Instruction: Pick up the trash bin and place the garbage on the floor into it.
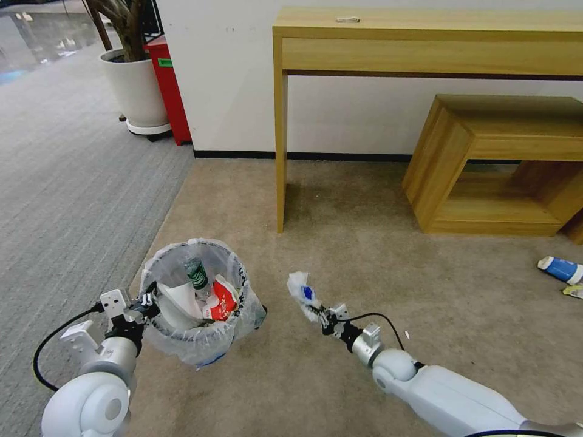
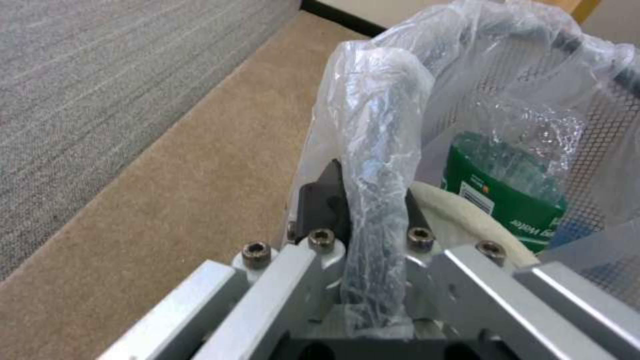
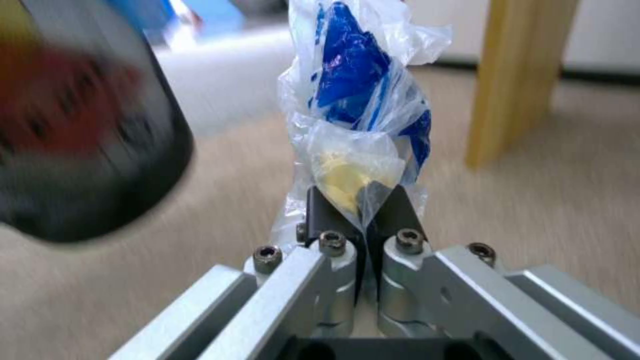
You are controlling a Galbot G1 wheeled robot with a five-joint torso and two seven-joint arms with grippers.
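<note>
Left end effector (image 1: pixel 146 301) is clamped on the left rim of the small round black mesh trash bin (image 1: pixel 197 297) with clear liner, held off the beige carpet, right end effector (image 1: pixel 322 317) pinches a crumpled clear-and-blue plastic wrapper (image 1: pixel 303 293) just beside it, a blue-white cup (image 1: pixel 560 269) lying farther right.

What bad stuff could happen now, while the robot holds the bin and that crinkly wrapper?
The right hand pinches only the tail of the crinkly wrapper, so it might slip out before reaching the trash bin. The left hand grips the bin's rim through thin liner, which could tear or slide. The bin also looks quite full, so things might spill.
</note>
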